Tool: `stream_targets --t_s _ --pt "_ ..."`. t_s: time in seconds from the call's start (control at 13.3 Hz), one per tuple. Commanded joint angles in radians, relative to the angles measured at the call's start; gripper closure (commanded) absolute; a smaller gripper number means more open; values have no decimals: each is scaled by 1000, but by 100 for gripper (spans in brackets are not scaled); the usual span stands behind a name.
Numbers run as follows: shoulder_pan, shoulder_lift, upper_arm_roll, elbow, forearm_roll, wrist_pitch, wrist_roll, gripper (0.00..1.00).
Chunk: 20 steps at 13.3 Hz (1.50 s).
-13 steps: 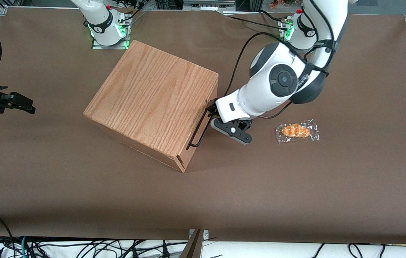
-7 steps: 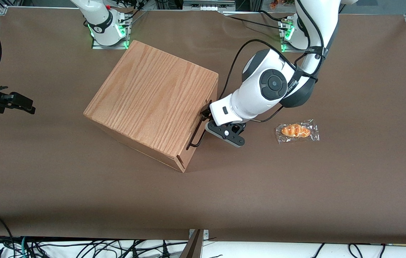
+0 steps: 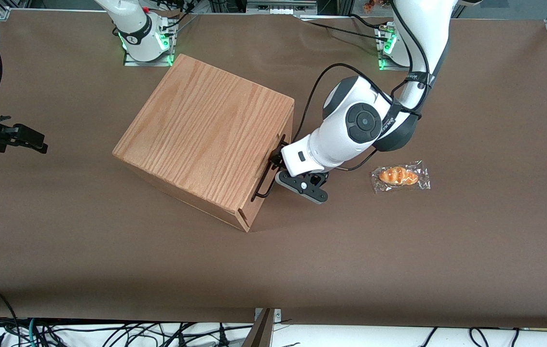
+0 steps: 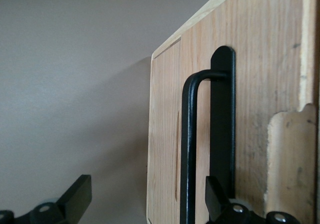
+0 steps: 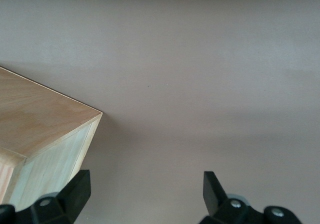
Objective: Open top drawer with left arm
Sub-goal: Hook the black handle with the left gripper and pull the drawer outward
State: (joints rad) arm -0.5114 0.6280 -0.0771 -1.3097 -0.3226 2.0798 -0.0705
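Observation:
The oak-grain box (image 3: 206,130) stands mid-table, and its front panel faces the working arm's end. The top drawer (image 4: 165,114) is pale wood and looks closed flush with the box. Its thin black wire handle (image 3: 265,179) (image 4: 187,144) runs along the front. The left arm (image 3: 350,130) reaches down in front of the drawer. Its gripper (image 3: 276,161) (image 4: 145,201) is open and straddles the handle bar. One finger (image 4: 75,199) hangs off the panel's edge, the other finger (image 4: 216,196) sits over the panel close beside the bar. Neither pad touches the bar.
A bread roll in clear wrap (image 3: 400,176) lies on the brown table (image 3: 350,250), toward the working arm's end and close to the arm's wrist. A corner of the box (image 5: 45,134) shows in the right wrist view.
The left arm's elbow and wrist have dropped lower and swung closer to the box. The gripper has slid along the handle toward the front camera, and the bar now lies between its fingers. The drawer has not moved.

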Motion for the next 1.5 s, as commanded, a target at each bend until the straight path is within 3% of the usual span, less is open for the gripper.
stream_targets --t_s 0.0,0.15,0.3,0.53,0.68,1.43 --pt "-16 24 13 33 20 8 1 0" --pt "-16 30 16 33 54 13 1 0" --pt "-12 30 14 32 161 13 0 0" --pt "28 29 19 30 191 2 1 0" --pt "74 21 16 30 247 -4 3 0" --pt "237 9 8 36 229 -72 173 0"
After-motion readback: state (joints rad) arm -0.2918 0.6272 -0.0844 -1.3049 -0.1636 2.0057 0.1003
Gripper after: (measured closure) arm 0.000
